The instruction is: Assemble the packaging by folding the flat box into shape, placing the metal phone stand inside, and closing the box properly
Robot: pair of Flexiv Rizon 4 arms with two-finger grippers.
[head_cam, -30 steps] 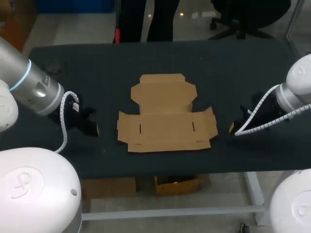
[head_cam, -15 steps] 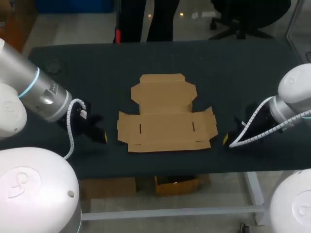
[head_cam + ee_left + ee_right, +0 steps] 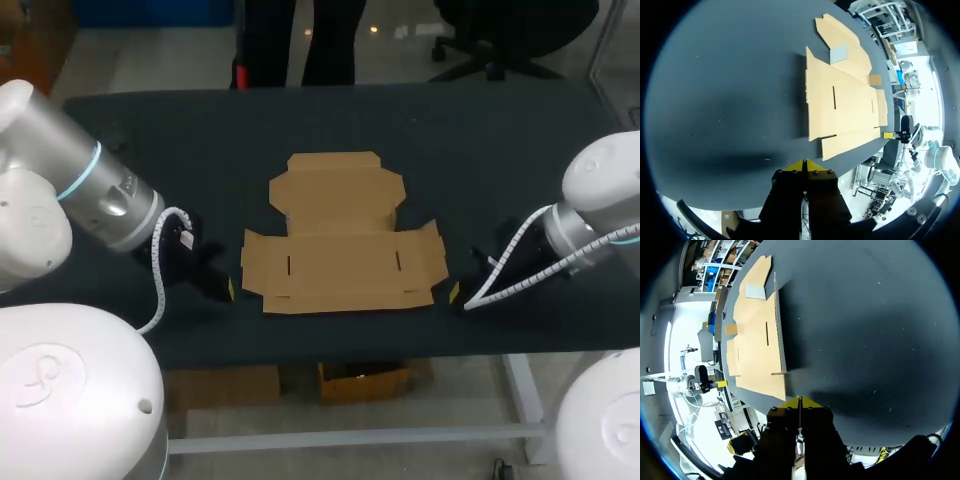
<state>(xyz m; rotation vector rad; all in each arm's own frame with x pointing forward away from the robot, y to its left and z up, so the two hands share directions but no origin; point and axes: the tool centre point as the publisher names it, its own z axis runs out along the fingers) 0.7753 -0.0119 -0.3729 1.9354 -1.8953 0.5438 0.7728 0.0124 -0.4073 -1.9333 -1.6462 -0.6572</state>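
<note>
Lying unfolded, the brown cardboard box [image 3: 340, 238] shows slots.

Matt brown cardboard flat box [image 3: 340, 240] lies on the table's [image 3: 480, 150] dark, matt, cloth-like top.

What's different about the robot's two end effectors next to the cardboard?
The left end effector sits beside the flat box's left near corner; the right end effector sits beside its right near corner. The left one points at the box from the robot's left, the right one from its right, so they face each other. Both are shut with yellow tips together, hold nothing, and are low over the table.
</note>
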